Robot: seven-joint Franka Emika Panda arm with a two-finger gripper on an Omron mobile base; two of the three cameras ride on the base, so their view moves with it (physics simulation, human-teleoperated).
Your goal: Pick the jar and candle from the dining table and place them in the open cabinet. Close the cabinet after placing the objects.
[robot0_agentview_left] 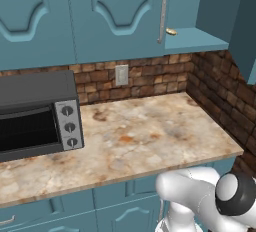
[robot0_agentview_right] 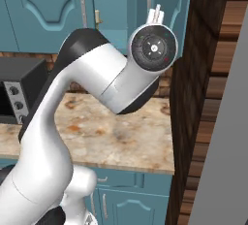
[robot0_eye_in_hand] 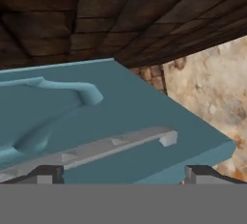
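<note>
My claw (robot0_eye_in_hand: 123,174) stands wide and empty right against the cabinet door (robot0_eye_in_hand: 120,126), its silver bar handle (robot0_eye_in_hand: 96,148) lying lengthwise across between the fingertips.

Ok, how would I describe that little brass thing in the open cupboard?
Look at the teal arched-panel wall cupboards above the tan marbled stone counter. At their right end one stands open, showing a teal shelf. The small yellow-brass candle holder sits at that shelf's left, toward the back, beside a long silver bar handle, the one golden thing amid teal.
</note>
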